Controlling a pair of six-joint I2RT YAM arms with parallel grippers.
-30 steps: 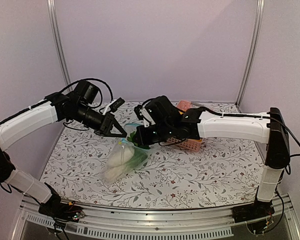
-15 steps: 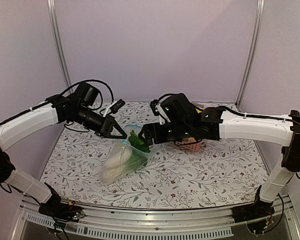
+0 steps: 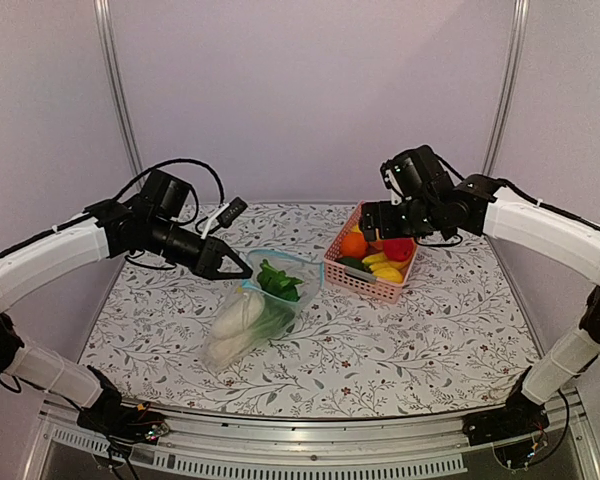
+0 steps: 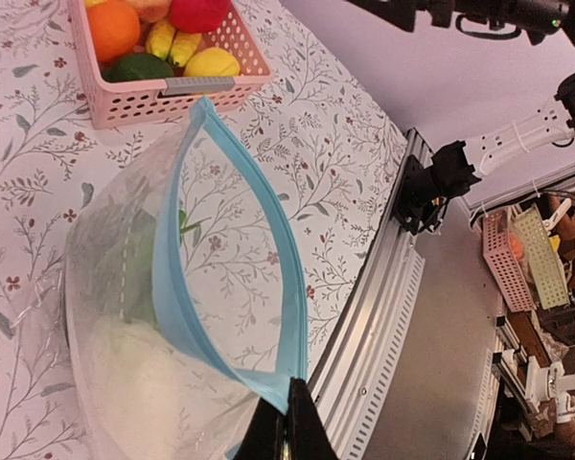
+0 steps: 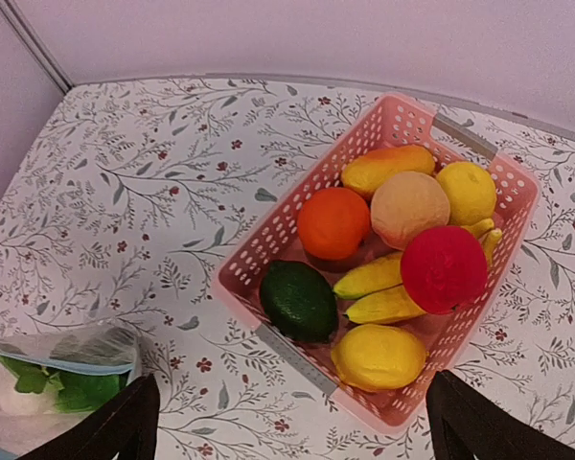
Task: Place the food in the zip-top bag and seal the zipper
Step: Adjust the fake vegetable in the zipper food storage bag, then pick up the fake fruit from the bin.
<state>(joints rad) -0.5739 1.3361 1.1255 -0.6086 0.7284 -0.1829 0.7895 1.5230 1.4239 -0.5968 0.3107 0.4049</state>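
zipper (image 4: pixel 172 278) pinched in left tool (image 4: pixel 287 412), bag (image 4: pixel 105 287) open

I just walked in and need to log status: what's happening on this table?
The left gripper pinches the zipper, holding the zip-top bag with its mouth open; the bok choy already lies inside. The right gripper hovers open above the pink basket, where the red fruit and peach fruit wait. The bag is not yet sealed.

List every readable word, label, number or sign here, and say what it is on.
None can be read. The clear plastic zip-top bag, its light-blue zipper strip, the pink slatted plastic basket and the flowered table cover bear no print.
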